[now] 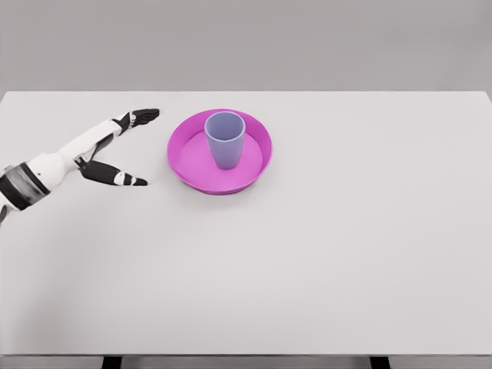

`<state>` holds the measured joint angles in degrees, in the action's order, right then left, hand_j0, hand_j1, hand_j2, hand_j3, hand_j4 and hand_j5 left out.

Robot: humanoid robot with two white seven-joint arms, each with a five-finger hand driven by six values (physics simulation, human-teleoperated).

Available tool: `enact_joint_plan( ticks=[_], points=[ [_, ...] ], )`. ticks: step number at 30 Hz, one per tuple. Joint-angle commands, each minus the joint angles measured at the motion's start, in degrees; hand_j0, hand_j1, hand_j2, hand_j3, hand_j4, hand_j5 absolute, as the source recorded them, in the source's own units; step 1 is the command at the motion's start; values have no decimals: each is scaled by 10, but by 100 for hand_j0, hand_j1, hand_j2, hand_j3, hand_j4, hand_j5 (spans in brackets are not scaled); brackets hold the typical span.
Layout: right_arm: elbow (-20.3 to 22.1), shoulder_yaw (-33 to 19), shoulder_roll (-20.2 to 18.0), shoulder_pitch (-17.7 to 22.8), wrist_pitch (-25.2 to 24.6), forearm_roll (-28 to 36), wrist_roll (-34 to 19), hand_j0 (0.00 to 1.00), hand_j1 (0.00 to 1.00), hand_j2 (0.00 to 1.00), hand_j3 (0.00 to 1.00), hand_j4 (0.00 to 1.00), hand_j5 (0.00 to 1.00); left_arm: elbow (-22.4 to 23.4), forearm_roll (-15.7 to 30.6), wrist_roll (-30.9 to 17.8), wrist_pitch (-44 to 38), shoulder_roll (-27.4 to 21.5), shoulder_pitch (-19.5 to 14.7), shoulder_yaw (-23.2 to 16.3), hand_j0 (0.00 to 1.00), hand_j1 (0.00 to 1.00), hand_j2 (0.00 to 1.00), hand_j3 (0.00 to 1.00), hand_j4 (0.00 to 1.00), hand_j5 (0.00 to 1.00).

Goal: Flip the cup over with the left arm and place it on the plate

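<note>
One lavender plastic cup (pixel 225 138) stands upright, mouth up, inside the round magenta plate (pixel 184 163) on the white table (pixel 307 261). Left hand (pixel 115 150) hovers just beside the plate's left rim, fingers spread, holding nothing. Placement appears complete; retract leftward, low and clear of the rim. Open table surrounds the plate.
</note>
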<state>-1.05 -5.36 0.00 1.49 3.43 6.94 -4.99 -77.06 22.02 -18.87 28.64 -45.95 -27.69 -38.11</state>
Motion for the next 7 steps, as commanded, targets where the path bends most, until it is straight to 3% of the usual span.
enact_joint_plan(
  ticks=[1, 4, 7],
  points=[
    [0, 0, 0, 0, 0, 0, 0, 100, 100, 100, 100, 100, 100, -44, -23, 1, 2, -71, 1, -1, 100, 100, 100, 100, 100, 100],
    [0, 0, 0, 1, 0, 0, 0, 100, 100, 100, 100, 100, 100, -70, -40, 1, -1, -113, 7, -1, 100, 100, 100, 100, 100, 100],
    [0, 0, 0, 0, 0, 0, 0, 100, 100, 100, 100, 100, 100, -71, -42, 3, -3, -122, 8, 1, 100, 100, 100, 100, 100, 100]
  ],
)
